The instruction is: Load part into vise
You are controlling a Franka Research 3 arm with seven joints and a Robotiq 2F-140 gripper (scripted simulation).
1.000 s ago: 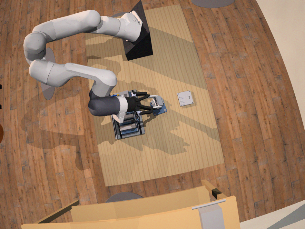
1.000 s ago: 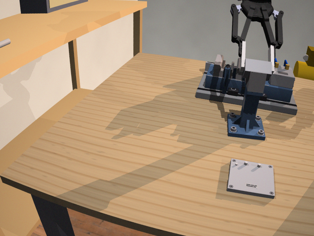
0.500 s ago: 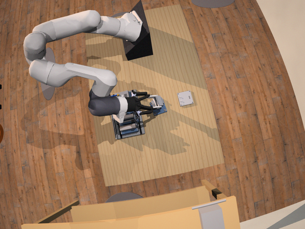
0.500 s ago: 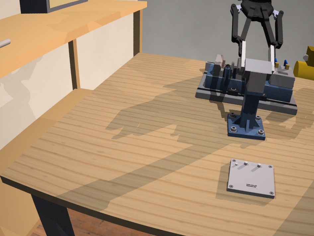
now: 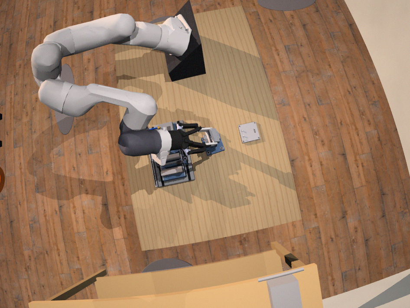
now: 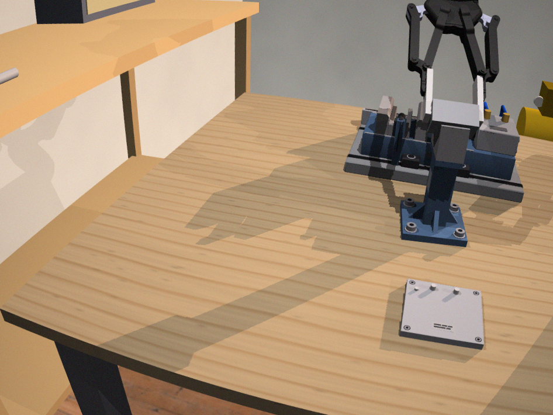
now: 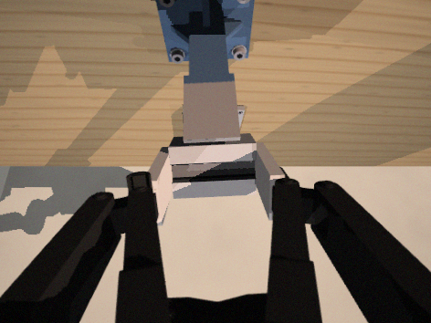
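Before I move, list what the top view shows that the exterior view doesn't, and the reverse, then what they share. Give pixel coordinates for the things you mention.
Only top: the white arm's long links (image 5: 92, 33), its black mount (image 5: 187, 64), and a round grey disc on the floor (image 5: 65, 124).

Only exterior: the table's dark leg (image 6: 89, 374) and a dark box (image 6: 60, 11) at upper left.

Both: the vise (image 5: 190, 175) (image 6: 496, 192), blue stand (image 5: 218, 150) (image 6: 439, 192), flat metal plate (image 5: 249, 135) (image 6: 442, 308) and jaws.

High overhead, one view looks down on the whole tabletop (image 5: 212, 215) (image 6: 249, 187) (image 7: 91, 27). Another faces obliquely across it, closer; the close wrist view looks out past the jaws (image 5: 200, 135) (image 6: 454, 89) (image 7: 214, 193). All share the blue stand (image 5: 220, 149) (image 6: 439, 187) (image 7: 207, 59).
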